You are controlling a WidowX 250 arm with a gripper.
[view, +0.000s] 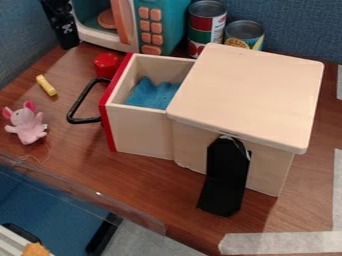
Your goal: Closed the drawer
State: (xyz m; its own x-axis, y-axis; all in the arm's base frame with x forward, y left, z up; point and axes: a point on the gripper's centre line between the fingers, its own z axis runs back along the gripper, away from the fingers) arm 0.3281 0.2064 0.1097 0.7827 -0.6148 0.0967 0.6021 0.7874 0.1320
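A brown table (80, 170) is carrying a wooden box (250, 95) toward its right edge. The drawer (140, 132) is sticking out of the box's left side, holding blue padding (150, 95). A toy microwave (162, 25) is standing near the back edge, left of two cans (207, 25). The black gripper (63, 27) is hanging toward the table's back left corner, its grip impossible to tell. A pink plush mouse (28, 124) is sitting near the front left edge, beyond the drawer's black handle (83, 120); a red knob-like piece (107, 65) and a smaller yellow piece (46, 85) are lying farther back.
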